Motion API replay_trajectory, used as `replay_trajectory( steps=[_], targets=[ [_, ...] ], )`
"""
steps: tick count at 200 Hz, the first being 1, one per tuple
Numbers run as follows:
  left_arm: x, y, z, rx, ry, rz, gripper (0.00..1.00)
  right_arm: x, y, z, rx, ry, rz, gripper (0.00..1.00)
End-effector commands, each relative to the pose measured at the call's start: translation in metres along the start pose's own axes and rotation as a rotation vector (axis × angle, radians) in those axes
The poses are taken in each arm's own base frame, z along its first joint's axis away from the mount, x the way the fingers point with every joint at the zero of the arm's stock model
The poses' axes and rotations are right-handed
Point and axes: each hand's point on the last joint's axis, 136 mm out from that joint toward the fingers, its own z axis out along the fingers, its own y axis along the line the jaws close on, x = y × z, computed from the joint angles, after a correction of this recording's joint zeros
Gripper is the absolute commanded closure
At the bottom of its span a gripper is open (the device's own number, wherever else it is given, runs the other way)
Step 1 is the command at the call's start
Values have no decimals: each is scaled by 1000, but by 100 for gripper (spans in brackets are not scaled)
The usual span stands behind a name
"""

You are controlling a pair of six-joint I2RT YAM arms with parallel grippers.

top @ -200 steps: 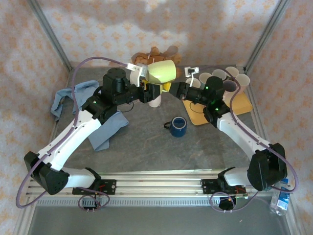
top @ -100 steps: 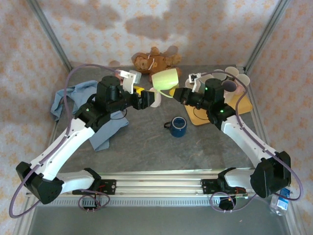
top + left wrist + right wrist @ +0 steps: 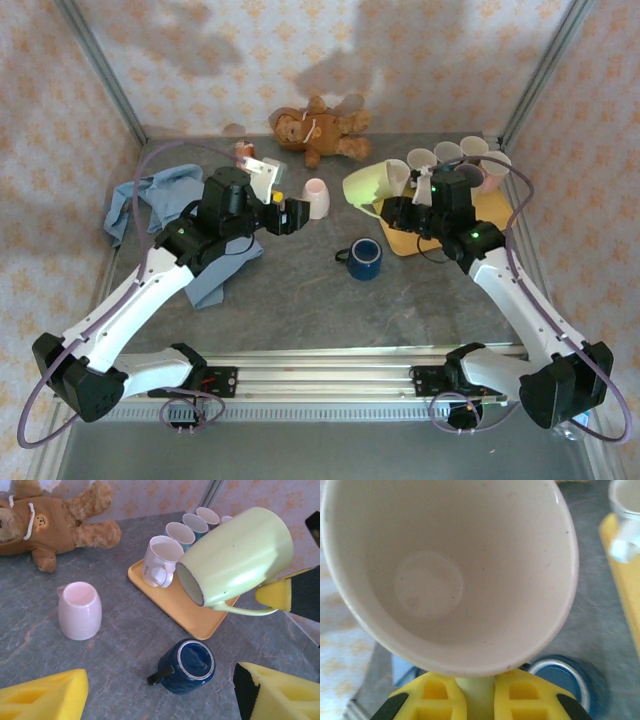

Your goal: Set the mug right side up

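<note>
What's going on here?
The right pincer grips the pale green mug by its handle and holds it in the air beside the yellow tray. The mug is tipped on its side, mouth facing the right arm, so it is not yet upright. The left pincer is open and empty, near the pink cup. A blue mug stands upside down on the table.
</note>
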Motion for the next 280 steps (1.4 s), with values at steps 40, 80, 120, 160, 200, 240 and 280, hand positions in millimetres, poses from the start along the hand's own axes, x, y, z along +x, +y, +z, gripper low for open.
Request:
replay_trajectory(
  steps=[40,80,120,160,200,240,280],
  targets=[
    [-3,7,4,-20,-41,23,23,-26,-45,-45,370,-96,-87,100],
    [1,6,11,1,-40,16,22,-13,-75,-41,521,-10,-127,100],
    [7,0,24,47,-5,5,24,-6,-81,-1,559,133,-243,100],
    [11,6,29,13,19,4,24,-19,-104,16,735,149,-282,100],
    [16,11,30,-11,41,20,23,-19,-130,37,855,190,-298,100],
    [22,13,30,-20,59,22,24,-27,-141,47,930,149,-292,100],
    [28,17,33,-34,76,25,23,-22,-152,58,963,176,-296,100]
  ],
)
